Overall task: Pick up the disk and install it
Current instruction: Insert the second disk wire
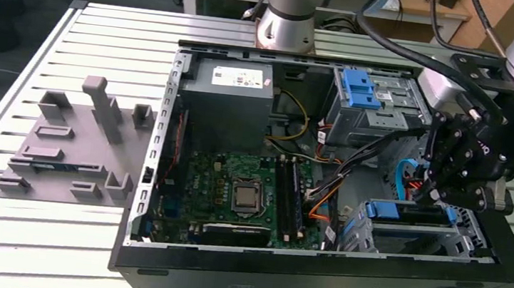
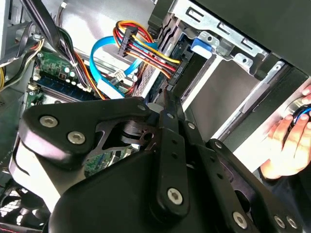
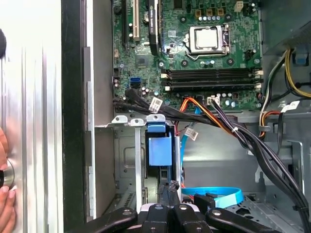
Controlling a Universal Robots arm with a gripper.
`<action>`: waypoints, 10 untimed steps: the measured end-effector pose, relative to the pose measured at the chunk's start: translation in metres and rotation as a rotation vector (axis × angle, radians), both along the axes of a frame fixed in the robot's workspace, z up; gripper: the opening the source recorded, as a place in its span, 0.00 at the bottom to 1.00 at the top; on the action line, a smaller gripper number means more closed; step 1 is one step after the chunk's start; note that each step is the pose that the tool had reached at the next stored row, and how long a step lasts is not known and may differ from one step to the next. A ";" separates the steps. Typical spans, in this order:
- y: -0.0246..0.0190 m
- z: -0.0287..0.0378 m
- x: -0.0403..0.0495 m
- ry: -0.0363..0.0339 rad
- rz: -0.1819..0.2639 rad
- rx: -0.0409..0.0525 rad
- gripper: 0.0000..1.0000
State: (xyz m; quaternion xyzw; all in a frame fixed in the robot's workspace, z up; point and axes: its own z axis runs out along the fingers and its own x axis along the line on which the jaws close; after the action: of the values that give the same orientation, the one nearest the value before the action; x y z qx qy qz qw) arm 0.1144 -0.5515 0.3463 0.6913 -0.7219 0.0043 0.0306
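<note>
The disk (image 1: 407, 213) sits in the lower drive bay at the front corner of the open computer case (image 1: 153, 176), on the exterior view's right, with its blue carrier facing up. In the first wrist view the disk (image 3: 159, 149) shows as a blue carrier block in the bay slot, with a dark edge running toward me. My gripper (image 1: 435, 197) hangs just above that bay. Its fingers are shut together with nothing between them, and my gripper (image 3: 168, 187) has its tips at the disk's edge. I cannot tell whether they touch it. In the second wrist view my gripper (image 2: 167, 99) points at the metal bay.
Bundled black, orange and blue cables (image 3: 228, 126) cross between the motherboard (image 1: 242, 193) and the bay. A second drive cage (image 1: 372, 99) and a grey power supply (image 1: 234, 88) fill the case's far side. A grey fixture (image 1: 75, 146) lies on the slatted table. A person's hand (image 2: 286, 145) rests beside the case.
</note>
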 end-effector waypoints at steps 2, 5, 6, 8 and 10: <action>0.0001 0.0006 -0.0007 -0.0016 0.001 0.0008 0.11; 0.0001 0.0031 -0.0013 -0.0026 0.001 0.0018 0.11; 0.0001 0.0044 -0.0014 -0.0029 0.001 0.0017 0.11; 0.0001 0.0066 -0.0018 -0.0041 0.001 0.0018 0.11; 0.0001 0.0089 -0.0021 -0.0052 0.001 0.0018 0.11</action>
State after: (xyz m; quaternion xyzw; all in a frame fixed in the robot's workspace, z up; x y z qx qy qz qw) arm 0.1123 -0.5514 0.3552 0.6915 -0.7218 0.0054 0.0281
